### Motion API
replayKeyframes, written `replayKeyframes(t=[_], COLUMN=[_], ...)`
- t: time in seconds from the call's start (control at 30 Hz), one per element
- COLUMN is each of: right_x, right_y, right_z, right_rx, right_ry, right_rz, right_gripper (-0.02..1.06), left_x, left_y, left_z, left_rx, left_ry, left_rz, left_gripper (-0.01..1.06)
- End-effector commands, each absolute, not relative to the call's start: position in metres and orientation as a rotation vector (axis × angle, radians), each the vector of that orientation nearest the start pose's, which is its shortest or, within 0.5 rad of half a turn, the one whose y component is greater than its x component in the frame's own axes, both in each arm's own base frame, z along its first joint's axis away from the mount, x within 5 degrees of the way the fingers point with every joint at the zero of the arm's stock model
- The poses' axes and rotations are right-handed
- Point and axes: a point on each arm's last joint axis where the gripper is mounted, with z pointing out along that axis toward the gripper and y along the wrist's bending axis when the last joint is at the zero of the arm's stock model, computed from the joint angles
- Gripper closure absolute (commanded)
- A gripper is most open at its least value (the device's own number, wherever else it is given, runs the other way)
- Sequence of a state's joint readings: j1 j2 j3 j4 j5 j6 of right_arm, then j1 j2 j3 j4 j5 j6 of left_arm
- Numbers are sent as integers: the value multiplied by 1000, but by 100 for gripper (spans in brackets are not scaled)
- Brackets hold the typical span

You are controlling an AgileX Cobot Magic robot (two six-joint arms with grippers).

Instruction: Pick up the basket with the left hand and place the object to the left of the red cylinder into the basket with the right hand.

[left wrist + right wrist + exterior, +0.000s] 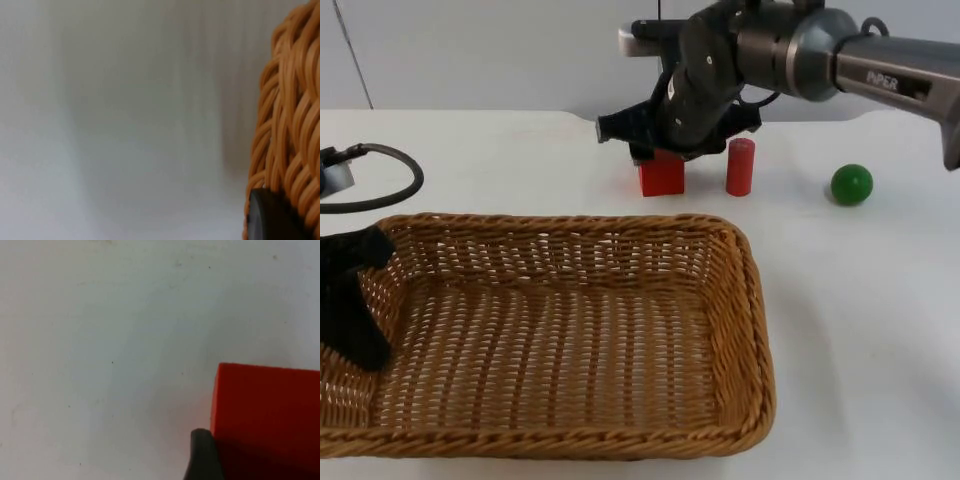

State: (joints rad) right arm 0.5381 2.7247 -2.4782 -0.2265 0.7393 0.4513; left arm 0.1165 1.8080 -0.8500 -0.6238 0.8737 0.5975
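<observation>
The right gripper (660, 150) covers the top of the red square block (662, 176) (its fingers are lost behind the wrist). The woven wicker basket (620, 232) runs off the top view's left edge, hiding part of the left gripper (355, 300).

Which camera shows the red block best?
The top view: the red block stands partly hidden beside the red cylinder, under the right gripper. The right wrist view shows one red face close up.
</observation>
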Motion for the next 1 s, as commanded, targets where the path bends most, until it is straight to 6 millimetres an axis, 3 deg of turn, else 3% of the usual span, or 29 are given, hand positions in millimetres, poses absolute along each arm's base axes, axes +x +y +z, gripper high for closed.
replayKeyframes(t=[0.0,0.07,0.1,0.13,0.2,0.23,0.27,0.3,0.43,0.73,0.97], right_x=[505,503,503,498,491,482,474,474,452,420,390], right_y=[291,289,289,286,282,276,271,271,256,244,255], right_z=[144,178,178,205,233,262,280,280,330,378,411], right_rx=[-270,-316,-316,-355,-387,-412,-436,-436,-496,-579,-638], right_ry=[2387,2335,2335,2318,2314,2308,2312,2312,2302,2313,2235], right_rz=[200,194,194,180,168,147,127,127,87,146,221], right_gripper=[104,104,104,104,104,104,104,104,104,104,104], left_x=[279,279,279,279,279,279,279,279,279,279,279], left_y=[-9,-9,-9,-9,-9,-10,-10,-10,-10,-10,-10], left_z=[135,135,135,135,135,135,135,135,135,135,135], left_rx=[32,32,32,32,32,34,34,34,34,35,35], left_ry=[3047,3047,3047,3047,3047,3050,3050,3050,3050,3052,3052], left_rz=[-763,-763,-763,-763,-763,-767,-767,-767,-767,-771,-771], left_gripper=[105,105,105,105,105,105,105,105,105,105,105])
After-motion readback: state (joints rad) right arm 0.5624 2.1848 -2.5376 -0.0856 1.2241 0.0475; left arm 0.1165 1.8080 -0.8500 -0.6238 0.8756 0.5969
